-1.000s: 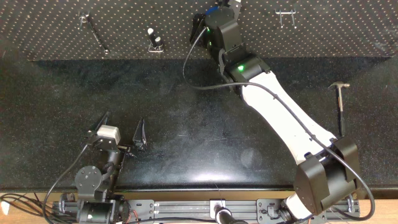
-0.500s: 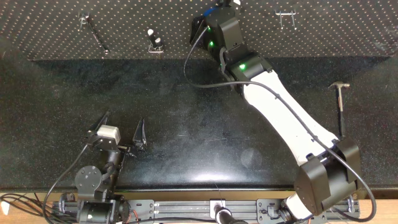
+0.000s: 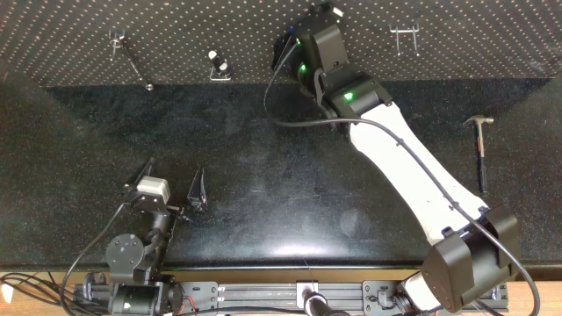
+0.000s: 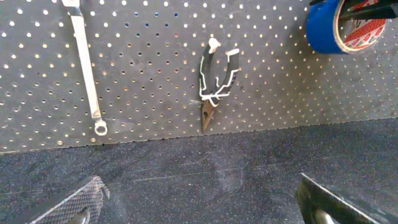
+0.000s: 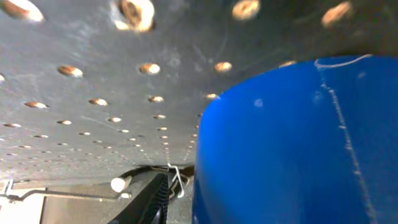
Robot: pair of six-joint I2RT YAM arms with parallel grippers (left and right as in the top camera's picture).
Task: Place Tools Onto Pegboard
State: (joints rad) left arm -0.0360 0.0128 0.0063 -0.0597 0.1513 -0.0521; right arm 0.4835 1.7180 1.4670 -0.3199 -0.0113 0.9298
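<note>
Well, looking at a blue tape roll [image 4: 329, 25] clamped in the right gripper [image 4: 372, 9], held high against the pegboard [image 4: 143, 93], with the black fingers sitting at the core end of it. Solid bright blue on the outside, with a red-and-white printed core on the inside. Up close in the right wrist view, showing a smooth blue outer wall with a couple of thin pale lines running down it, right next to the holes. Can't tell if actually touching the board or hooked on anything.

Also hanging on the board:
- pliers [image 4: 214, 84], black handles with white trim, nose pointing down, just above where the board meets the surface [image 3: 263, 175]
- a long silver wrench [image 4: 85, 62], ring end at the bottom, off to the far side of the pliers from the tape
- a bare double hook [image 3: 404, 37] on the other side of the right arm [image 3: 413, 167]

Then over on the surface, a hammer [image 3: 481, 154] lying flat near the right edge, well apart from everything else.

Left gripper [image 3: 173, 183] spread wide open and holding nothing, parked low near its own base, facing the pliers.
</note>
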